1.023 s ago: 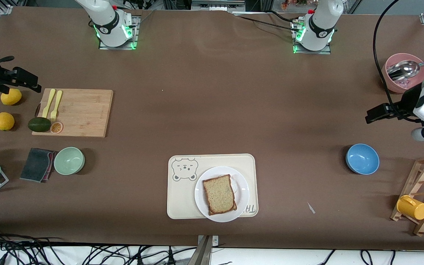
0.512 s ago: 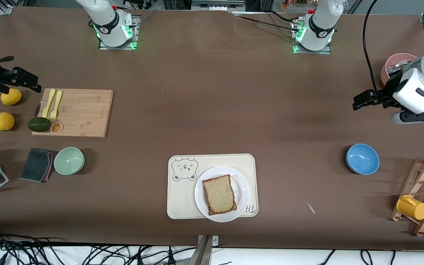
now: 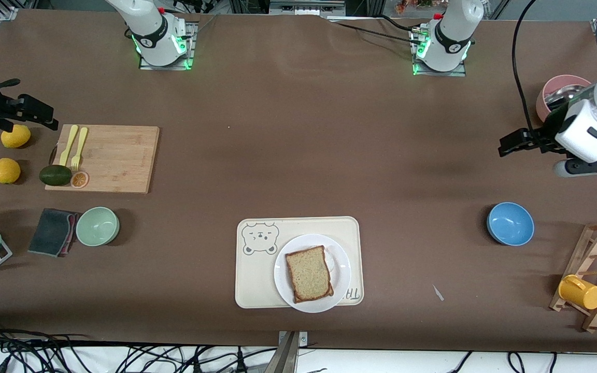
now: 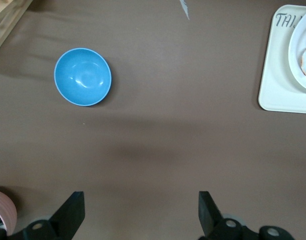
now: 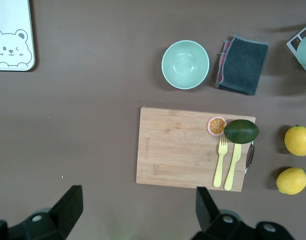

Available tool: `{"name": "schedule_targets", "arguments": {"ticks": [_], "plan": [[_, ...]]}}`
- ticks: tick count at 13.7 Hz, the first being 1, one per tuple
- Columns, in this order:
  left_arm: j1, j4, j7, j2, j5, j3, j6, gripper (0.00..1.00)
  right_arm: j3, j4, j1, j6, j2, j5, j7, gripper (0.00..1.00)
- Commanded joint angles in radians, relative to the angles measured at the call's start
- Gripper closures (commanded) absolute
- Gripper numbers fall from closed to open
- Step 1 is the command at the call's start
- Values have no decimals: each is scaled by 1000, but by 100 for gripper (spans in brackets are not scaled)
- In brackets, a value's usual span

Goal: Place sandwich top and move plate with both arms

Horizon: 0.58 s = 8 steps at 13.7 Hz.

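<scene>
On the cream rectangular bear-printed tray [image 3: 257,269], at the edge of the brown surface [image 3: 298,155] nearest the front camera, sits the round plain white plate [image 3: 285,285]. The squarish slice of speckled wholegrain bread with a dark brown crust, the sandwich top [image 3: 309,274], lies flat on the plate, and a pale filling shows at its edge toward the left arm's end.

The left tool [image 3: 508,144] hangs over bare surface toward the left arm's end, its two black fingers [image 4: 73,212] spread wide and gripping nothing; the left wrist view shows the round blue bowl [image 4: 83,76] and a corner of the tray. The blue bowl rests nearer to the front camera than a pink bowl [image 3: 563,85] holding a metal utensil. A wooden rack [image 3: 596,274] with a yellow cup [image 3: 580,292] stands at that end.

The right tool [image 3: 44,116] hangs at the right arm's end, over the surface beside a rectangular wooden cutting board [image 3: 107,158], its fingers [image 5: 68,207] likewise spread and empty. On that board lie a yellow fork and knife [image 3: 74,146], a dark green avocado [image 3: 55,175] and an orange slice [image 3: 79,180]. Two yellow lemons [image 3: 6,170] lie beside the board; a pale green bowl [image 3: 97,226] and a folded grey cloth [image 3: 52,231] lie nearer to the front camera.
</scene>
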Motion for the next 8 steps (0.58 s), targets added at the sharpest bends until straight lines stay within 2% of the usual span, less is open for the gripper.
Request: {"name": "schedule_targets", "arguments": {"ticks": [1, 8], "plan": [[49, -18, 3, -30, 19, -6, -11, 0, 2, -5, -2, -11, -15, 1, -7, 0], [44, -16, -6, -25, 33, -7, -11, 0, 2, -5, -2, -14, -15, 3, -7, 0]]}}
